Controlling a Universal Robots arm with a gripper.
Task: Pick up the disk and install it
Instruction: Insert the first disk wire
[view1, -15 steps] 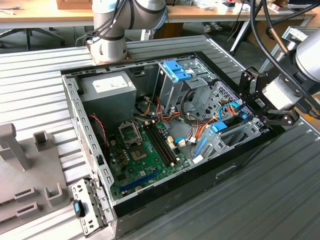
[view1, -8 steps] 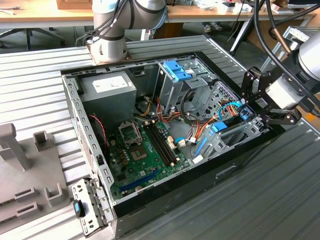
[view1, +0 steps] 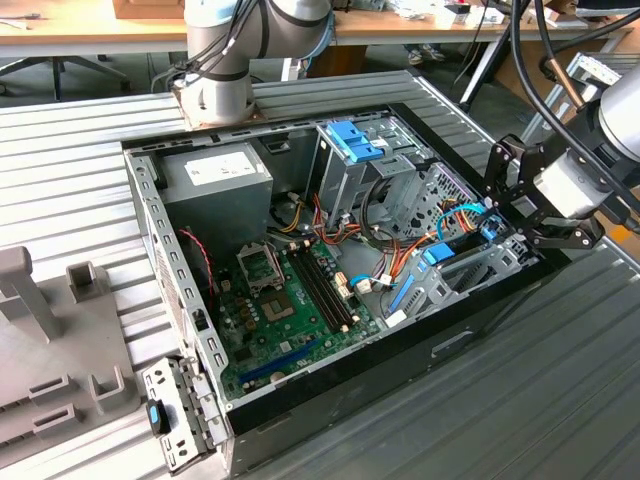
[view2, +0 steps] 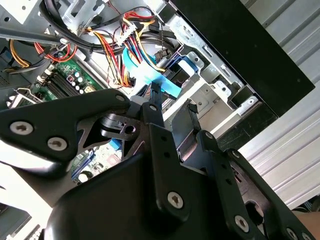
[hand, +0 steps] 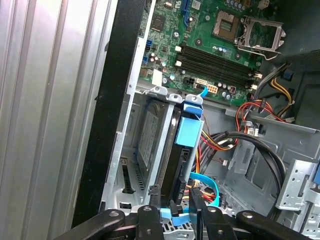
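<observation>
The disk stands on edge in the drive bay at the corner of the open computer case, on the exterior view's right. Blue tabs sit at the two ends of its upper edge, and one of them appears in the second wrist view. My gripper hovers just above that bay. Its black fingers are apart, so the gripper is open with nothing clamped. A light blue flat cable runs under the gripper, past one end of the disk.
The case also holds a green motherboard, a grey power-supply box and a metal cage with a blue latch. Bundled coloured wires lie beside the bay. Grey fixtures sit at the exterior view's left.
</observation>
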